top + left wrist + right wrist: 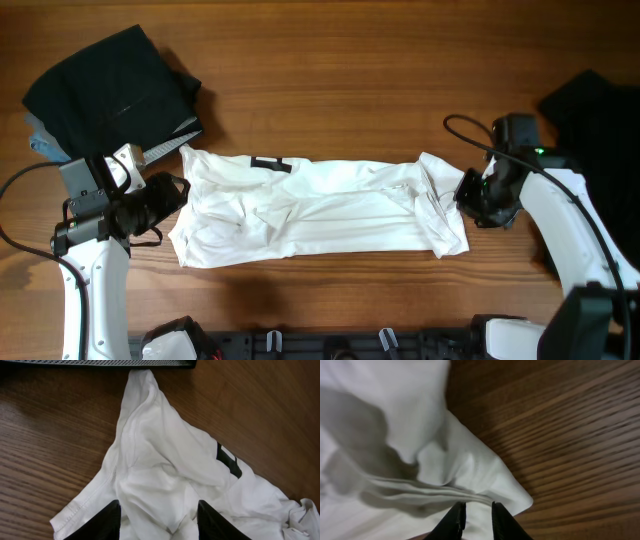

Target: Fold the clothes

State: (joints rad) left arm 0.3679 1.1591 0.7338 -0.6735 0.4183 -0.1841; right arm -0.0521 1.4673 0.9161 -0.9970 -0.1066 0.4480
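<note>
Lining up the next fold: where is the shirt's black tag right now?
Overhead, the black tag lies on the white T-shirt's far edge, left of centre, nearer the left tool than the right tool.

1. Table (330,80): wood top, warm mid-brown, fills the whole overhead view.
2. Grain: long dark streaks, running left-right in the overhead view, diagonal in both wrist views.
3. Finish: smooth, slight sheen; paler glare patch upper right in the left wrist view.
4. Light: soft and even from above; shadows on the wood faint, blurred edges.
5. Near edge: dark rail (400,345) along the table front w/ small pale clips (386,338) on it.
</note>
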